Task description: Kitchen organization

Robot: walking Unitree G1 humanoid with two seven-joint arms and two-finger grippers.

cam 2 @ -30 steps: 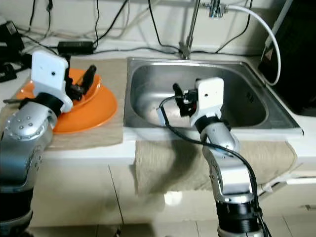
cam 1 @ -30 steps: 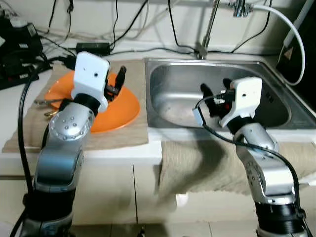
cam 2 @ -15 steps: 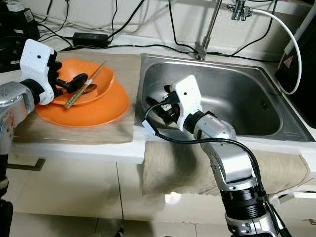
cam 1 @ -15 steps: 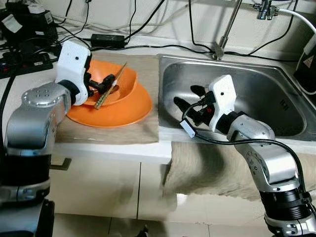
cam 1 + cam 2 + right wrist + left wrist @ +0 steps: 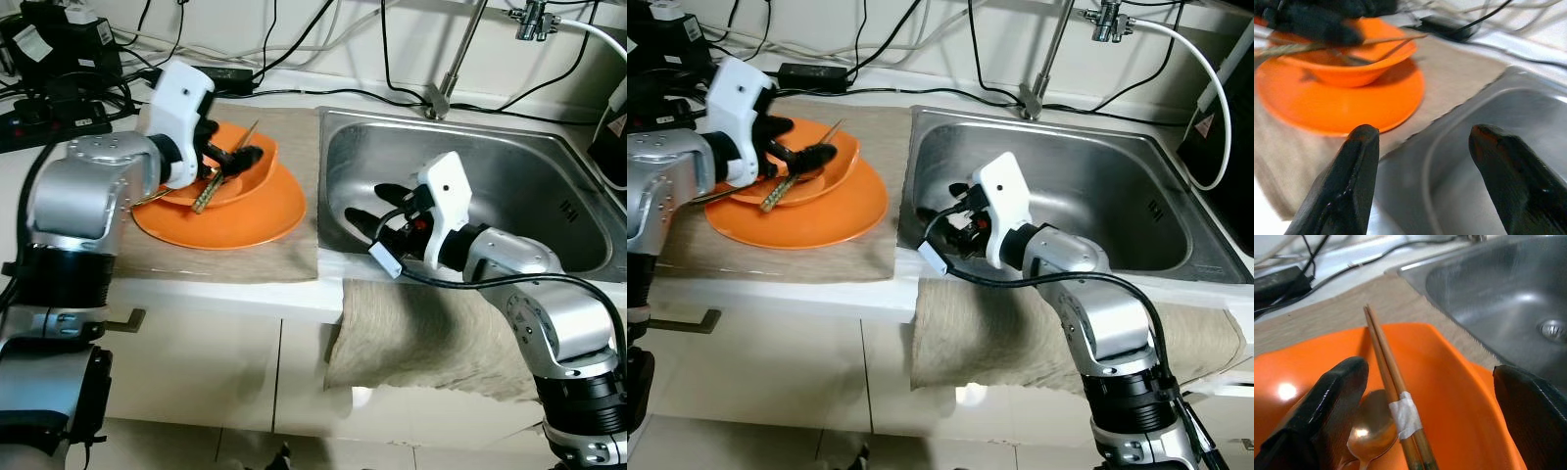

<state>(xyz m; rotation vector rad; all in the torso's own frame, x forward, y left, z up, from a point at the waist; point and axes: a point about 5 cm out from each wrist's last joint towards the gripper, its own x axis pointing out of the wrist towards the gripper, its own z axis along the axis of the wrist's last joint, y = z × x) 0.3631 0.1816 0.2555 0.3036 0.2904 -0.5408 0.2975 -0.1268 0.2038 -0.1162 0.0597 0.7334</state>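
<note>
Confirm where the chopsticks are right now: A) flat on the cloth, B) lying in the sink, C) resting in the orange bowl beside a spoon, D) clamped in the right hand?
C: the taped chopsticks lie across the orange bowl beside the spoon, between the open left hand's fingers.

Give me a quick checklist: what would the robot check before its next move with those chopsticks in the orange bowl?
1. Left gripper open around the chopsticks: ok.
2. Chopsticks gripped: not ok, fingers apart.
3. Chopsticks bundled by tape: ok.
4. Spoon beside the chopsticks might get caught: cannot tell.
5. Orange bowl seated on the orange plate: ok.
6. Right gripper open, over the sink, away from the bowl: ok.
</note>
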